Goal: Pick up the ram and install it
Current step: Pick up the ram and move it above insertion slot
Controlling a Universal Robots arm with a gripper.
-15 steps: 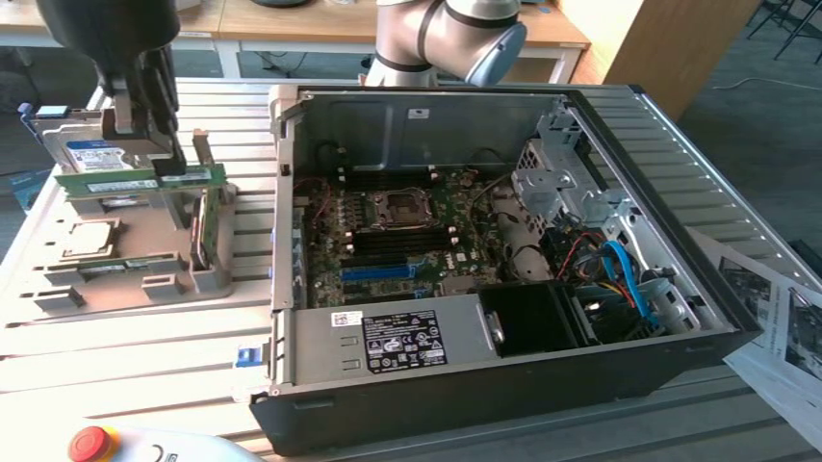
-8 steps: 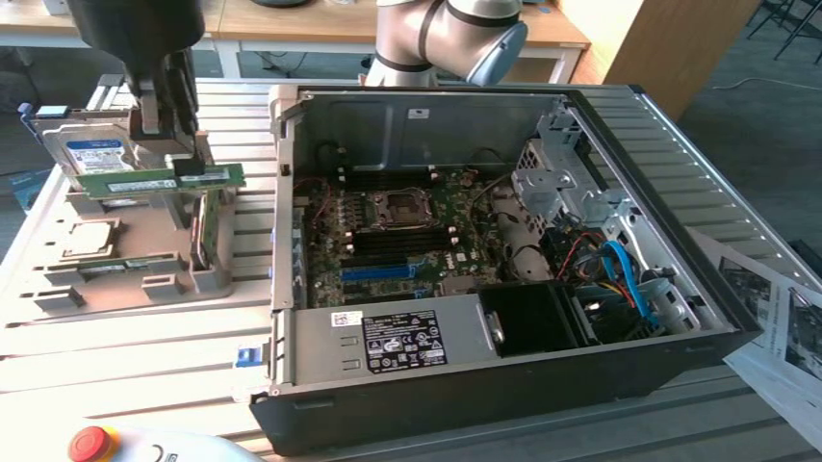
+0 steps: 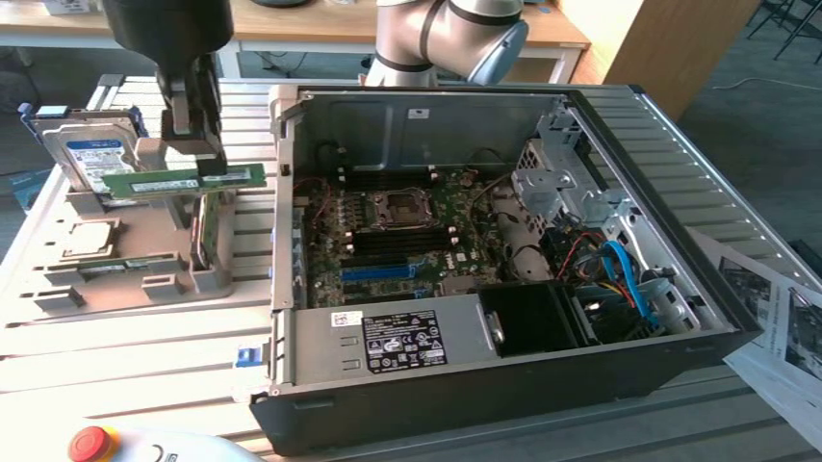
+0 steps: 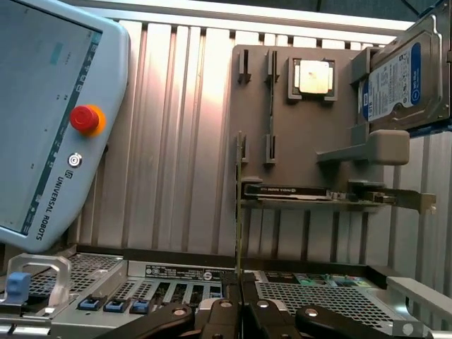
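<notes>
The claw is clamped shut on the ram, pinching its upper edge toward the end nearer the case. The stick hangs level over the grey holder, just off the exterior view's left of the open case.

From the outside cam I can't tell if the ram's lower edge is fully clear of the holder, because the two overlap. The claw's near tip shows in front of the stick there, over its upper part. On the wrist cam the ram is edge-on, just a thin line running out from between the fingers. So there are no chips to read, and the claw is cropped by the frame edge.

The hard drive is propped on the holder behind the ram, with its lower corner hidden. The arm is chopped off at the top of the exterior view. The pendant is cropped to a corner with its red button, and the papers run off the exterior view's right. Inside the case the board is busy and I can't pick out the slots for sure.

The counter is ribbed light metal slats with sun glare on it. Behind it there's a wooden desk and grey floor.
</notes>
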